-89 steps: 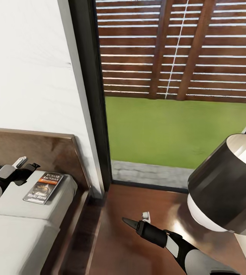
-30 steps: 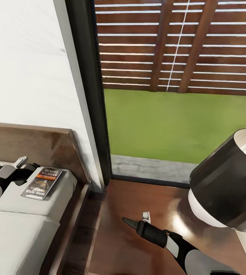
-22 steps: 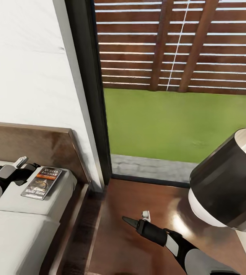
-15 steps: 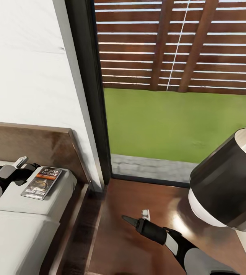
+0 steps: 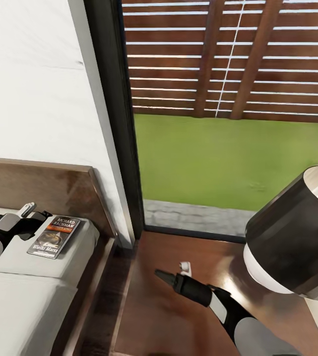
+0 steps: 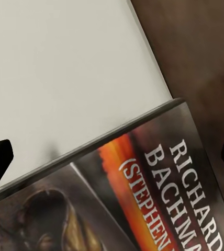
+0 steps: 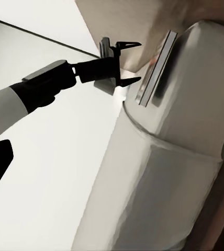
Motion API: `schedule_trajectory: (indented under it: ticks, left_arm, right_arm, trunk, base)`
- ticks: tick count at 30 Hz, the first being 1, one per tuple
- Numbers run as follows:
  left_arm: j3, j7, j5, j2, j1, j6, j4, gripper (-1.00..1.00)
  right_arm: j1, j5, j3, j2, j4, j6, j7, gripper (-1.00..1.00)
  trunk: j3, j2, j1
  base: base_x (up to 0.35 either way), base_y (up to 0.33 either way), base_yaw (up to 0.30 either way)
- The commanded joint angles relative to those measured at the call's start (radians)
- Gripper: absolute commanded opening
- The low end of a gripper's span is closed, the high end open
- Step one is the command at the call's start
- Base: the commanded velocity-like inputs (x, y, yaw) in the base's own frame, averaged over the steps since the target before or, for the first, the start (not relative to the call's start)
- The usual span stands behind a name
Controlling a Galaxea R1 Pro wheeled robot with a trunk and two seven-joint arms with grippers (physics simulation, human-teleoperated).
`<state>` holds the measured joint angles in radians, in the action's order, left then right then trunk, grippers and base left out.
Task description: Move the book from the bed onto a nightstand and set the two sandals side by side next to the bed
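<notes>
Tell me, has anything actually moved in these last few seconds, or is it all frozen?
Little. The right gripper crept slightly forward and toward the bed, above the wooden nightstand. The view also tilted a bit early on. The left gripper stayed open at the book's edge, and the book still lies on the mattress by the headboard.

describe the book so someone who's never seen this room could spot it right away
Find the bed with its grey mattress and dark wood headboard. At the mattress corner nearest the window lies the book, flat, beside the left gripper. Its dark cover with white "RICHARD BACHMAN" and an orange band stands out.
</notes>
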<state>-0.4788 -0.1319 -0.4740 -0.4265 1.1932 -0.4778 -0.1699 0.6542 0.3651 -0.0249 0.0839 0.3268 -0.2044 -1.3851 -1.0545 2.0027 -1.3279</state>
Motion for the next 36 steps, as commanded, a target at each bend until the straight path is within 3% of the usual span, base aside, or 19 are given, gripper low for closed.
schedule_trajectory:
  ticks: [1, 7, 19, 36]
  left_arm:
    - [0.0, -0.008, -0.011, 0.0, 0.0, -0.005, -0.002, 1.0]
    - [0.0, -0.008, -0.011, 0.0, 0.0, -0.005, -0.002, 1.0]
    - [0.0, -0.008, -0.011, -0.001, 0.0, -0.005, -0.002, 1.0]
    - [0.0, -0.008, -0.011, -0.003, 0.0, -0.005, -0.002, 1.0]
  right_arm:
    - [-0.004, 0.001, -0.002, 0.003, 0.012, -0.011, -0.004, 1.0]
    - [-0.051, 0.002, -0.002, 0.012, 0.121, -0.026, -0.007, 1.0]
    - [-0.152, 0.0, -0.005, 0.014, 0.326, -0.127, -0.008, 1.0]
    - [-0.178, -0.012, -0.007, 0.011, 0.363, -0.15, -0.008, 1.0]
  trunk:
    - [-0.001, 0.0, 0.0]
    - [-0.001, 0.0, 0.0]
    - [-0.001, 0.0, 0.0]
    - [-0.001, 0.0, 0.0]
  base:
    - [0.0, 0.0, 0.0]
    - [0.0, 0.0, 0.0]
    - [0.0, 0.0, 0.0]
    - [0.0, 0.0, 0.0]
